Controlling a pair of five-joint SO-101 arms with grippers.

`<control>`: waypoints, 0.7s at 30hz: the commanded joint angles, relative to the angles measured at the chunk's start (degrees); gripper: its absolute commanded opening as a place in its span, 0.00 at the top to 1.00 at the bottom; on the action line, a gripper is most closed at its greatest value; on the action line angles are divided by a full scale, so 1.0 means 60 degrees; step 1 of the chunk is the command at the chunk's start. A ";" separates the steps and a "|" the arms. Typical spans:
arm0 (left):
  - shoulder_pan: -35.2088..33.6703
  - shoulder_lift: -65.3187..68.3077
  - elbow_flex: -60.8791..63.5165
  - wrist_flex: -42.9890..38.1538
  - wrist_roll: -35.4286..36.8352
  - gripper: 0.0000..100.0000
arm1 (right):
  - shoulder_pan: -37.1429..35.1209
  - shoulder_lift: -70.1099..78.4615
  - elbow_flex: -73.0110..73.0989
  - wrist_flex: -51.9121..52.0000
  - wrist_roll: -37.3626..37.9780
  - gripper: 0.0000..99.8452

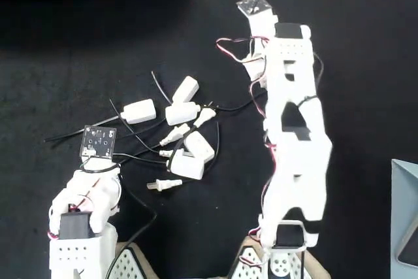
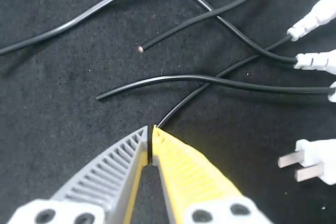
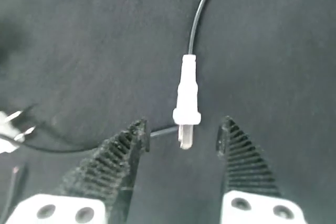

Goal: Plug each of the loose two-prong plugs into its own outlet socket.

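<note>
Right jaws are gaping astride a white plastic two-prong plug (image 3: 187, 106) for grasping; left jaws are clamping a thin black cable (image 2: 173, 114).

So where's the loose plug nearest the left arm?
High view: the plug lies beside the nearest white socket block, right of the left gripper, which is shut on a black cable.

A black-covered table (image 1: 78, 44) holds a grey container (image 1: 405, 213) at one edge.

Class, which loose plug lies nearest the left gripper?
The lone plug, prongs toward the left gripper; the other plugs lie farther off among the sockets.
</note>
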 commanded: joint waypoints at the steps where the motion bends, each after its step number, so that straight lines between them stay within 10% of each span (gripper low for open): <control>1: -0.0081 -0.0015 0.0183 -0.0147 -0.0029 0.97 | 0.0117 0.0784 -0.2073 0.0396 0.0117 0.78; 21: -0.0081 -0.0015 0.0183 -0.0161 -0.0059 0.97 | 0.0601 0.4549 -0.7187 0.2081 0.0117 0.95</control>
